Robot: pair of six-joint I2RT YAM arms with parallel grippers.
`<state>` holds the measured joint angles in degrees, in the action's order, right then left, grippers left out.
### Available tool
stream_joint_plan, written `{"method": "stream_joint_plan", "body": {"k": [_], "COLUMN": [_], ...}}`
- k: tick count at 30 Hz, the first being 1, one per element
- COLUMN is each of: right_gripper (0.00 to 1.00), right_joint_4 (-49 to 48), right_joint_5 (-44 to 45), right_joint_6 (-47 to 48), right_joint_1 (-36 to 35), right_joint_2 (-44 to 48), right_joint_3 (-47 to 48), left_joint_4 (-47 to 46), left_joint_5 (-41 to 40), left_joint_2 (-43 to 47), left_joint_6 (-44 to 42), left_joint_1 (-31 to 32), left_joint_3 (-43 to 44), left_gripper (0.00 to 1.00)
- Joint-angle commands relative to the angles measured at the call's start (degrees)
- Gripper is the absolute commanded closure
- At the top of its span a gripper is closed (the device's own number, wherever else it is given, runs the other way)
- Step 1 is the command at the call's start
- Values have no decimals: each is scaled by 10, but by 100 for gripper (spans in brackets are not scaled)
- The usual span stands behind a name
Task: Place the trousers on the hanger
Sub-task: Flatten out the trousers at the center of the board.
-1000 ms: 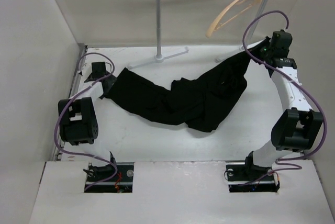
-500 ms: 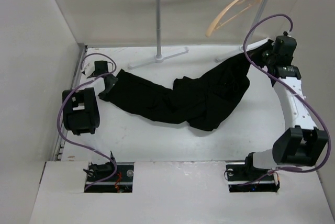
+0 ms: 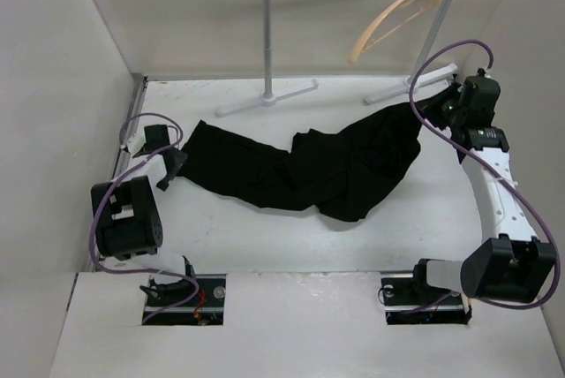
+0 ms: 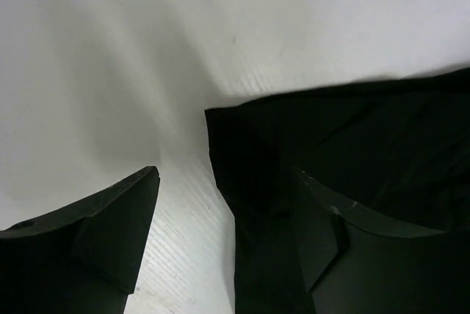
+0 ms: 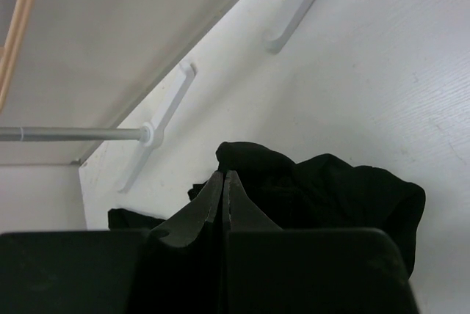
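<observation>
Trousers [image 3: 309,170], black and rumpled, lie stretched across the white table [image 3: 265,250], running from low on the left side up toward the far right corner. Your right gripper [image 3: 434,104] has its jaws pressed together on the far right end of the cloth. In the right wrist view the two fingers meet with no gap and the dark fabric bunches right at their tips. That end of the garment rises off the table to the gripper.

Your left gripper [image 3: 172,164] sits at the opposite end with its jaws apart. In the left wrist view one finger [image 4: 110,218] is over bare table and the other is over the fabric, with the corner edge of the trousers between them. You cannot tell from these views whether either finger touches the cloth.

The hanger [image 3: 393,16], light tan and curved, hangs tilted by its hook from the rail of the white stand [image 3: 267,34] at the back, above and behind the right gripper and well apart from the trousers. Nothing is draped on it.
</observation>
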<state>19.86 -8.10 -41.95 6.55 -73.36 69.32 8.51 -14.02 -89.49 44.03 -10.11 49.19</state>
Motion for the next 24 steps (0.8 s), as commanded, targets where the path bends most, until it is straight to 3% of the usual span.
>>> {"method": "stream_joint_plan", "body": {"k": [1,2,4,6,10,16,20,24], "right_gripper": [97,97,97,98,98,98,98,99], "right_joint_4": [-16,-10,4,21,71,167,171,136], "right_joint_5": [4,4,4,4,9,41,64,64], "right_joint_6": [4,4,4,7,27,66,74,63], "right_joint_1": [-3,-6,-17,-29,-72,-191,-305,-357], "right_joint_2": [49,57,74,98,145,154,126,108], "right_joint_3": [11,14,26,48,149,436,624,742], "left_joint_4": [-22,-25,-28,-23,25,81,99,120], "left_joint_5": [41,43,36,30,20,-15,-11,-12], "left_joint_2": [-48,-57,-46,0,115,220,263,278], "left_joint_6": [14,25,49,77,94,96,116,121], "left_joint_1": [6,7,7,2,1,-38,-93,-149], "left_joint_3": [-1,2,5,22,154,386,467,535], "left_gripper": [38,49,80,90,93,93,93,91]}}
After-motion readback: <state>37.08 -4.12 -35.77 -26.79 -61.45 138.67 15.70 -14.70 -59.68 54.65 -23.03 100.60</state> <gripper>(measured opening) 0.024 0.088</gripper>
